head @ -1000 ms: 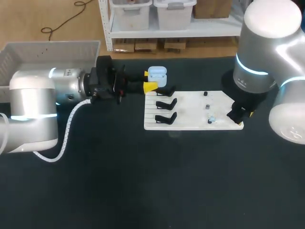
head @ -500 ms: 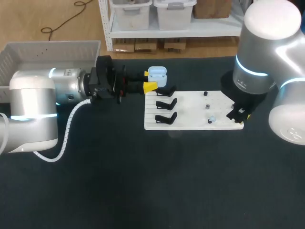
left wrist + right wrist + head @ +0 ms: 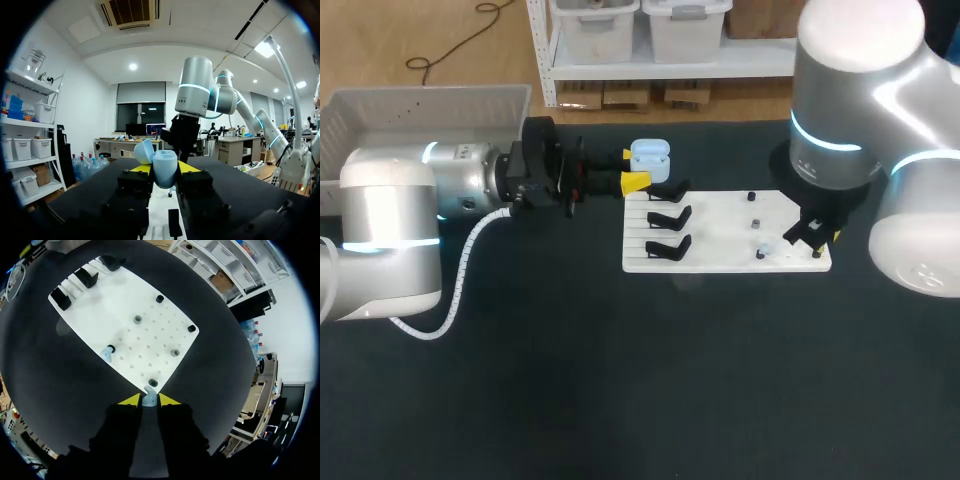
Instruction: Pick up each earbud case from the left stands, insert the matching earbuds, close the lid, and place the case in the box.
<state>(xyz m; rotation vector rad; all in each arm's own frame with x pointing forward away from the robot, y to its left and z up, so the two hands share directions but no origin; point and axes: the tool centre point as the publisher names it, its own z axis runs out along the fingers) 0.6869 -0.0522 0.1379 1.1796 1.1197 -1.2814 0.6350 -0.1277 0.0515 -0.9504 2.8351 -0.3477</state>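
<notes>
Fingertips of the right tool (image 3: pixel 149 401) are drawn close together and pinch a pale blue earbud (image 3: pixel 148 398) from both sides, just over the near right corner of the white board (image 3: pixel 720 262). The right arm (image 3: pixel 860 100) comes down steeply from the right, wrist pointing at the dark surface (image 3: pixel 570 380).

Since a second ago that arm has swung inward toward the middle. Its tool has shifted slightly along the board's right edge. The left arm (image 3: pixel 430 190) has not moved.

The board carries six pegs (image 3: pixel 174 353), with a second earbud (image 3: pixel 106 355) beside one of them. Three black stands (image 3: pixel 668 216) show along its left side.

Farther back, the left arm lies level from the left, fingers pointing right. The left tool (image 3: pixel 632 168) is closed on the one light blue earbud case (image 3: pixel 164 165), held above the board's far left corner with its lid open. One white box (image 3: pixel 420 100) sits at the far left.
</notes>
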